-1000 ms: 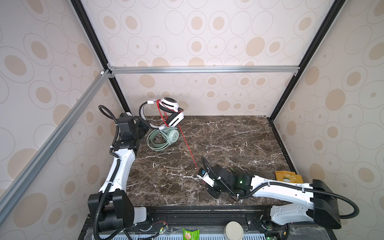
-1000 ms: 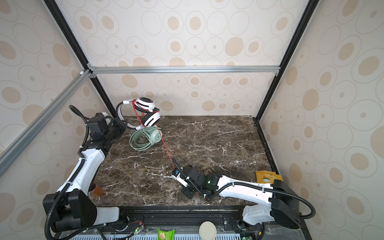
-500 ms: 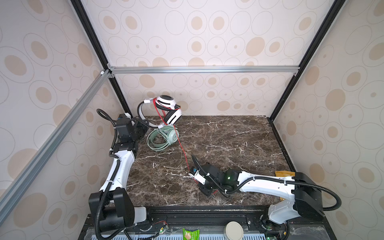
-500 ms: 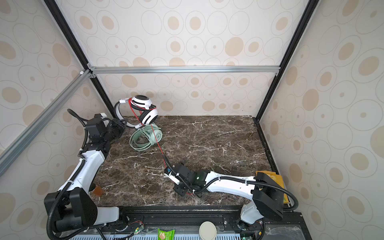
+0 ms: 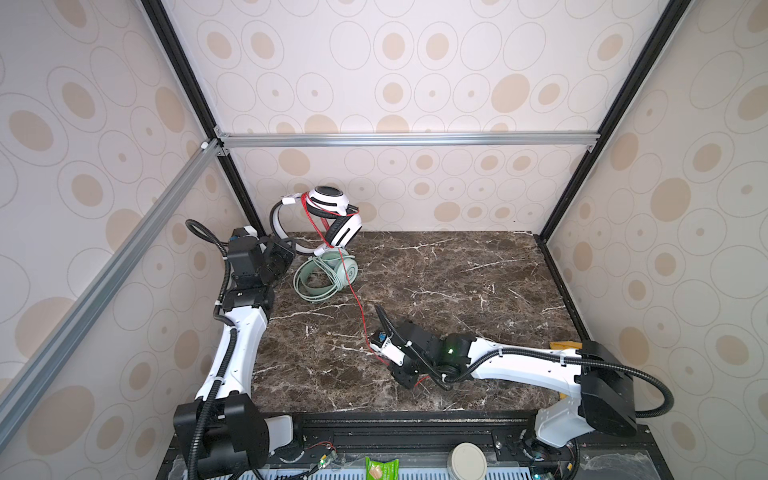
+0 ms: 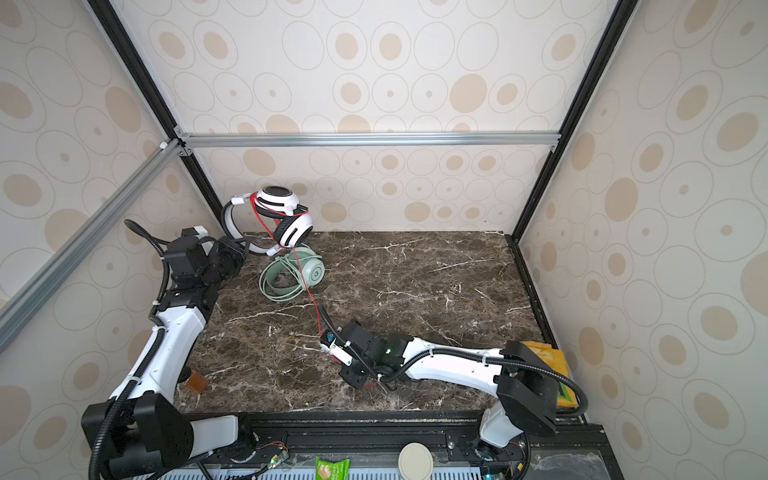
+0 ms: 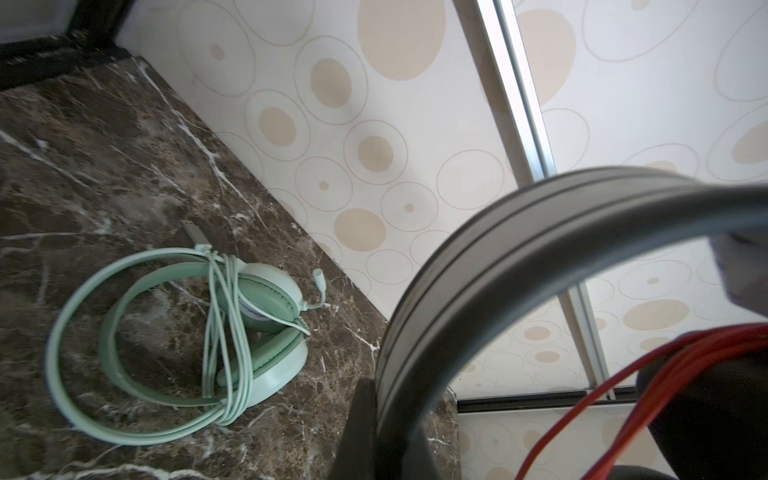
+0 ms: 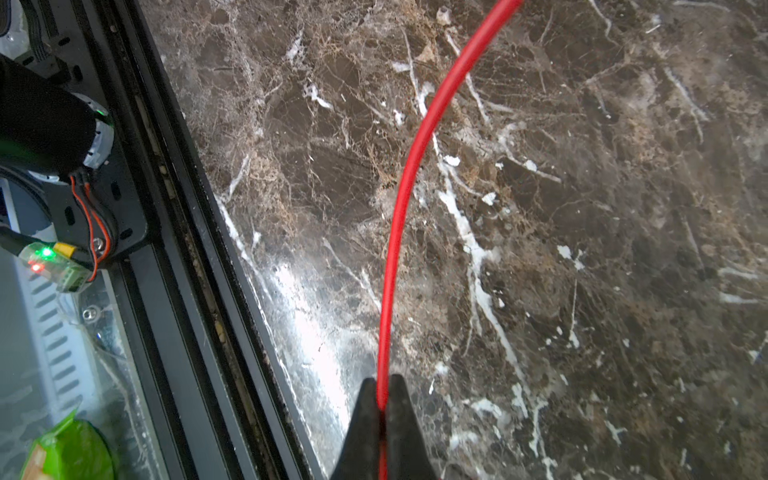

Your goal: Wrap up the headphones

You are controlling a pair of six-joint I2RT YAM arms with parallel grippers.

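Right claw point(image 8: 380, 390) leftward; wrist-only cable point(image 8: 400, 199) pinch

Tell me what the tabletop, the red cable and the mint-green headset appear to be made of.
The tabletop: polished brown marble or a marble-look laminate; white veins, bright glare.
The red cable: smooth rubber or plastic sheath, slightly glossy; it bends in a soft curve.
The mint-green headset: likely moulded plastic, matte to satin, with ribbed, probably cushioned earpads.

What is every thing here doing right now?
White headphones, lifted by the band.
Red cable, partly looped on them, rest stretched out.
Mint-green headphones, lying on the table, cable wrapped.
Left end effector, shut on the white headphones' band.
Right end effector, shut on the red cable.
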